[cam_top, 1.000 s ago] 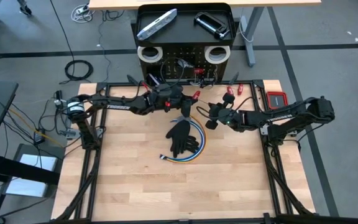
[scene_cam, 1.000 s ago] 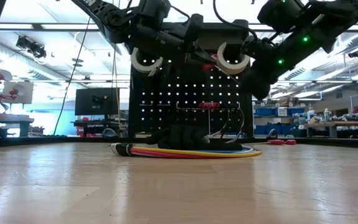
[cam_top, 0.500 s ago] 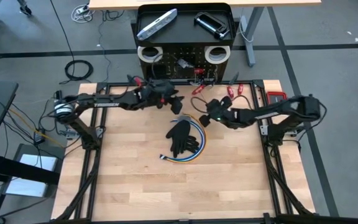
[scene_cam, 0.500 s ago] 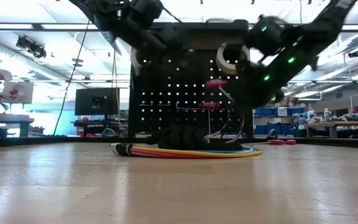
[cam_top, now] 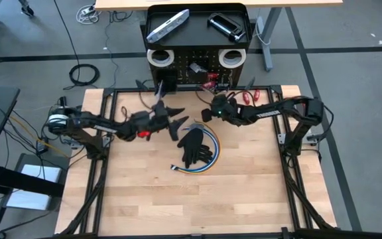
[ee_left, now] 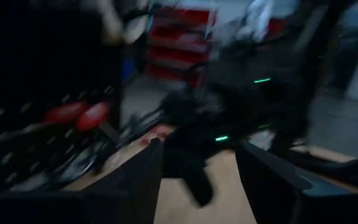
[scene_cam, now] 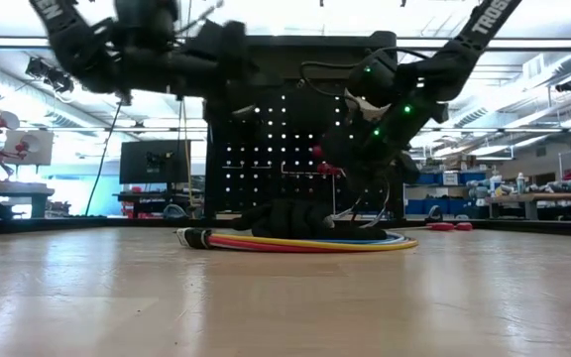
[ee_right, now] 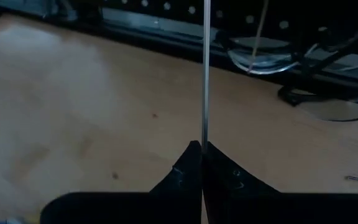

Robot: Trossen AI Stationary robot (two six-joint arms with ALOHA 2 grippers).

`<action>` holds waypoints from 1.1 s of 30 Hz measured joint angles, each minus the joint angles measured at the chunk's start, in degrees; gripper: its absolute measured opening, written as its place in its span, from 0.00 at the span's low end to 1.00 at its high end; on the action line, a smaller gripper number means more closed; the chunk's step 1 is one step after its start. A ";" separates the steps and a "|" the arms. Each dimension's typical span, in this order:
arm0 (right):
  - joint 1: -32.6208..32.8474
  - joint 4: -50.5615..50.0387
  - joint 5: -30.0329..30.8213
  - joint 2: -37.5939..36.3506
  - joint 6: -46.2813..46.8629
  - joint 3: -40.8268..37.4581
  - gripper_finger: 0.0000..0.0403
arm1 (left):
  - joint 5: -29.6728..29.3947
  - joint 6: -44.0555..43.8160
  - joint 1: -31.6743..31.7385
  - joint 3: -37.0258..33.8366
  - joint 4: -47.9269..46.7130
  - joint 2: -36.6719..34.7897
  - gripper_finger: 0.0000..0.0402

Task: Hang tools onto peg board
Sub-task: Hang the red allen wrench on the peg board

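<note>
The black peg board [cam_top: 197, 70] stands at the table's far edge. Two white tape rolls [cam_top: 159, 58] [cam_top: 231, 58] hang on it. A silver-grey flat bar [cam_top: 168, 25] and a black clamp [cam_top: 225, 25] lie in its tray top. Small red-handled tools [cam_top: 249, 96] are at its foot. My left gripper [cam_top: 180, 120] is open and empty, left of the black gloves [cam_top: 192, 145]; its own view [ee_left: 197, 155] is blurred. My right gripper [cam_top: 206, 114] is between the gloves and the board, shut on a thin silver rod [ee_right: 204, 74]. My right gripper pinches the thin silver rod at its end [ee_right: 202, 142] between the two fingertips. The rod runs straight on beyond the fingertips, in line with them, toward the peg board's foot. It is clear of the table; its far end lies outside the picture.
Black gloves lie on a coil of coloured cable [cam_top: 207, 159] at mid table, also in the low view [scene_cam: 295, 238]. A red box [cam_top: 294, 105] sits at the far right corner. The near half of the wooden table [cam_top: 191, 199] is bare.
My left gripper has drawn back from the peg board, toward the table's near and left edges. My right gripper has gone toward the table's left edge and nearer the peg board.
</note>
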 joint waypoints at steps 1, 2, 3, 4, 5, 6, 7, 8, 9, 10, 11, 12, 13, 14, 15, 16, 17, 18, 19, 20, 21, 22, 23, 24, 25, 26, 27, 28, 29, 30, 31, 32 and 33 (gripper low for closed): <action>-0.32 0.02 0.00 -0.02 0.58 0.16 0.02 | -0.01 1.12 -0.85 -1.45 3.08 -0.01 0.51; -0.59 0.16 -0.01 -0.01 1.02 0.27 0.02 | -0.16 2.02 -1.62 -2.91 5.22 -0.07 0.51; -0.88 0.19 0.03 -0.01 1.69 0.33 0.02 | -0.31 3.01 -2.36 -4.15 6.98 -0.07 0.51; -1.21 0.24 0.15 -0.02 2.32 0.33 0.02 | -0.46 4.21 -3.02 -5.21 8.49 0.00 0.51; -1.58 0.32 0.25 -0.02 2.93 0.33 0.02 | -0.52 5.29 -3.62 -6.02 9.58 -0.02 0.51; -2.02 0.35 0.46 -0.02 3.40 0.33 0.02 | -0.54 5.88 -4.08 -6.50 10.27 -0.02 0.51; -2.50 0.63 0.57 -0.02 3.83 0.33 0.02 | -0.59 6.50 -4.47 -7.05 10.31 -0.02 0.51; -2.93 1.02 0.67 -0.02 4.47 0.33 0.02 | -0.78 6.94 -4.79 -7.60 10.03 -0.02 0.51; -3.28 1.41 0.76 -0.02 4.78 0.33 0.02 | -1.21 7.05 -5.10 -7.99 9.76 -0.01 0.51; -3.51 2.00 0.86 -0.02 4.81 0.33 0.02 | -1.52 7.09 -5.31 -8.26 9.73 0.00 0.51; -3.65 2.68 1.06 -0.02 4.73 0.33 0.02 | -1.78 7.07 -5.49 -8.49 9.70 0.00 0.51; -3.75 2.95 1.31 -0.02 4.59 0.43 0.02 | -1.97 7.06 -5.57 -8.62 9.66 0.04 0.51; -3.87 2.87 1.68 -0.02 4.46 0.55 0.02 | -1.95 7.07 -5.59 -8.85 9.64 0.09 0.51; -3.90 2.69 2.00 -0.01 4.45 0.62 0.02 | -1.93 7.07 -5.59 -9.24 9.39 0.11 0.51; -3.91 2.83 2.15 0.26 4.68 0.69 0.02 | -2.07 7.08 -5.61 -9.50 8.61 0.11 0.51; -3.96 2.98 2.16 0.55 5.06 0.77 0.02 | -2.77 7.17 -5.63 -9.65 7.64 0.13 0.51; -3.98 2.59 2.05 0.66 5.60 0.77 0.02 | -3.75 7.21 -5.63 -10.03 7.03 0.15 0.51; -4.01 2.37 2.13 1.07 6.15 1.02 0.02 | -4.49 7.21 -5.60 -10.50 6.41 0.15 0.51; -4.01 2.46 2.28 1.88 6.36 1.86 0.02 | -5.29 7.23 -5.58 -10.85 6.12 0.17 0.51; -4.01 2.32 2.27 2.55 6.31 2.60 0.02 | -5.73 7.23 -5.59 -11.20 6.08 0.20 0.51; -3.99 1.71 2.54 3.48 6.15 3.57 0.02 | -6.06 7.20 -5.59 -11.45 6.14 0.20 0.51; -3.94 1.74 2.70 4.72 5.93 4.90 0.02 | -6.18 7.15 -5.59 -11.60 6.47 0.20 0.51; -3.94 1.43 2.70 5.77 5.71 6.12 0.02 | -6.22 7.12 -5.59 -11.81 6.60 0.20 0.51; -3.94 0.84 2.90 6.82 5.46 7.39 0.02 | -6.27 7.09 -5.59 -11.91 6.59 0.20 0.51; -3.98 0.51 3.41 7.75 5.41 8.60 0.02 | -6.25 7.05 -5.59 -11.85 6.60 0.20 0.51; -4.03 -0.19 3.83 8.43 5.57 9.47 0.02 | -6.25 6.99 -5.61 -11.85 6.52 0.20 0.51; -4.03 -0.59 4.59 9.05 5.71 10.09 0.02 | -6.22 6.81 -5.65 -11.85 6.48 0.20 0.51; -4.04 -0.58 4.99 9.51 5.73 10.56 0.02 | -6.21 6.74 -5.65 -11.85 6.48 0.20 0.51; -4.10 -0.76 4.99 9.64 5.91 10.67 0.02 | -6.21 6.69 -5.70 -11.85 6.38 0.20 0.51; -4.12 -0.89 5.27 9.70 6.27 10.67 0.02 | -6.24 6.64 -5.89 -11.85 6.30 0.20 0.51; -4.12 -0.58 5.89 9.88 6.77 10.76 0.02 | -6.22 6.63 -6.01 -11.85 6.12 0.20 0.51; -4.12 -1.54 6.39 9.88 7.31 10.78 0.02 | -6.19 6.61 -6.21 -11.85 5.76 0.20 0.51; -4.12 -2.82 6.95 9.86 7.62 10.74 0.02 | -6.21 6.59 -6.29 -11.85 5.38 0.20 0.51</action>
